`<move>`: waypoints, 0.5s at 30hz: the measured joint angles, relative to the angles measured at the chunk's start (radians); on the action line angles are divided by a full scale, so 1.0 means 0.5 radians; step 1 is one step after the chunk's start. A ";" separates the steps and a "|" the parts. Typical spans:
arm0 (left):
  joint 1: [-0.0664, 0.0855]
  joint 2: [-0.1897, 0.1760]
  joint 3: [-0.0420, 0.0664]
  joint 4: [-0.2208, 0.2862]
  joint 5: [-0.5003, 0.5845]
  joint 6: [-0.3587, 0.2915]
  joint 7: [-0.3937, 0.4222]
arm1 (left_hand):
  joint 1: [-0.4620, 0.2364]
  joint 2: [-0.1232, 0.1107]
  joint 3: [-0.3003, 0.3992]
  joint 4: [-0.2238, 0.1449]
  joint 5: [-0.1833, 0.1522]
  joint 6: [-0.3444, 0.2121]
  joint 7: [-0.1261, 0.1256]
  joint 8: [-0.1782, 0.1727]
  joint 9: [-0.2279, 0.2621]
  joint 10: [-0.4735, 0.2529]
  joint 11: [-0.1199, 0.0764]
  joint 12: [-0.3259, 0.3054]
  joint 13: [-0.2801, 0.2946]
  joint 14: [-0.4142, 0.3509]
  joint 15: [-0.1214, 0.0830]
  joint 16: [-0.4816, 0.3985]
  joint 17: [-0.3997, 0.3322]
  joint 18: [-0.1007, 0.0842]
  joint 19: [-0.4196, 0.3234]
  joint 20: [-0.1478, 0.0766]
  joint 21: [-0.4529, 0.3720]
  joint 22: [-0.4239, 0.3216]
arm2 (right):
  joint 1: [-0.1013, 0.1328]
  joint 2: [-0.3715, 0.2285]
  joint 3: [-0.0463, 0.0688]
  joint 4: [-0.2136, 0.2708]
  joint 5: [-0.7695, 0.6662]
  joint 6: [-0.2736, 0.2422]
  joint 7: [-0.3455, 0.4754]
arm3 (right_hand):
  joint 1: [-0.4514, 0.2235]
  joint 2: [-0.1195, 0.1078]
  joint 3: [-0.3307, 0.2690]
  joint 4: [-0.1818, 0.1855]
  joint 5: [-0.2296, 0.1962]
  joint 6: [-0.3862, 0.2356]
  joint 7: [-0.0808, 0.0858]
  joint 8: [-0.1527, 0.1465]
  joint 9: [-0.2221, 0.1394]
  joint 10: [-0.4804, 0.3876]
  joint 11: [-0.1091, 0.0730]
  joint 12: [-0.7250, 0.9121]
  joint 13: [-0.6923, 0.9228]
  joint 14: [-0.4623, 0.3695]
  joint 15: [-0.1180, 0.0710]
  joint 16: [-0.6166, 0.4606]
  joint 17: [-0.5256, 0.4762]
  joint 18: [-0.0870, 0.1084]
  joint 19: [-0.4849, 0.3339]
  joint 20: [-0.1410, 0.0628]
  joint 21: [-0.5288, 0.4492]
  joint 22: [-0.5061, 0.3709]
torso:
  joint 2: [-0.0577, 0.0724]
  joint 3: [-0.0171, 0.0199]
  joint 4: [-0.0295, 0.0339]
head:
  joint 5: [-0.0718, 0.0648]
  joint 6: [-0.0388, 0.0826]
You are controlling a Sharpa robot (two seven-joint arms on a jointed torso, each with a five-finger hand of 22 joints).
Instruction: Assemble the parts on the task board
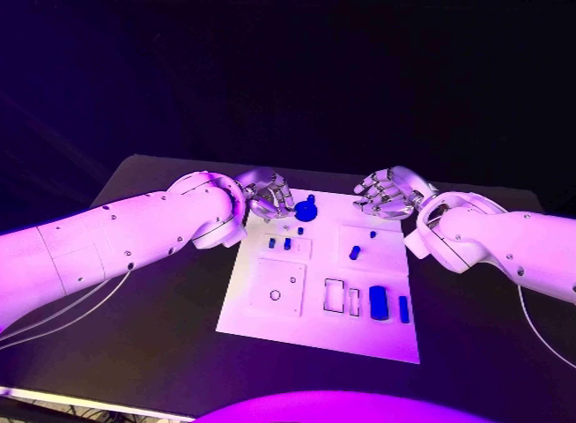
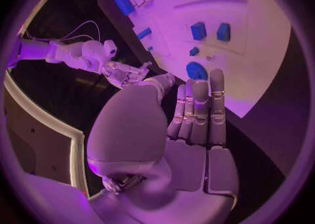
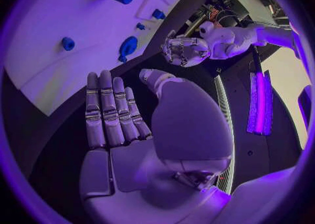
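The white task board lies in the middle of the black table. A round blue part with a knob sits at its far edge. My left hand hovers just beside that part at the board's far left corner, holding nothing. In the left wrist view its fingers are straight, their tips near the round part. My right hand hangs over the far right corner, also holding nothing, fingers extended. A blue cylinder and a slim blue piece lie near the board's front.
Small blue pieces stand in the left middle of the board, and another stands right of them. Rectangular outlines and a square plate with holes mark the front half. Black table surrounds the board.
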 measured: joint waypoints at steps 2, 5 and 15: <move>-0.002 0.018 -0.006 -0.016 -0.078 -0.019 0.125 | 0.060 -0.049 0.088 -0.042 0.000 0.001 0.001 -0.052 -0.046 0.000 0.000 -0.081 -0.078 -0.052 0.000 -0.063 -0.077 0.000 -0.014 0.000 -0.024 -0.014 | 0.000 0.001 0.000 -0.003 0.004 -0.009 0.009 | 0.005 0.005 0.011 -0.011 0.008 0.003 0.003 0.000 -0.008 0.010 -0.010 -0.023 -0.027 0.000 0.000 -0.003 -0.009 0.000 0.000 0.000 0.000 -0.015 | 0.001 -0.0013 0.000 | -0.003 0.010; -0.005 0.046 -0.016 -0.047 -0.202 -0.033 0.268 | 0.093 -0.101 0.144 -0.093 0.000 0.015 0.000 -0.124 -0.100 0.000 0.000 -0.175 -0.164 -0.085 0.002 -0.108 -0.131 0.000 -0.036 0.000 -0.023 -0.014 | 0.000 0.001 0.000 -0.007 0.008 -0.021 0.023 | 0.005 0.005 0.030 -0.025 0.008 0.022 0.000 -0.009 -0.024 0.030 -0.020 -0.064 -0.081 0.000 0.000 -0.023 -0.031 0.000 0.000 0.000 0.000 -0.041 | 0.001 -0.0027 -0.001 | 0.001 0.020; -0.008 0.144 -0.061 -0.188 -0.586 0.025 0.454 | 0.049 -0.167 0.109 -0.150 -0.012 0.077 -0.060 -0.275 -0.187 -0.070 0.032 -0.317 -0.282 -0.110 0.027 -0.112 -0.176 -0.001 -0.067 0.025 -0.045 -0.013 | -0.001 0.012 0.000 -0.016 0.018 -0.048 0.059 | 0.005 0.005 0.083 -0.061 0.008 0.088 0.012 -0.074 -0.071 0.110 -0.038 -0.196 -0.214 0.008 -0.008 -0.062 -0.088 0.000 0.000 0.000 0.000 -0.111 | 0.003 -0.0013 -0.002 | -0.004 0.022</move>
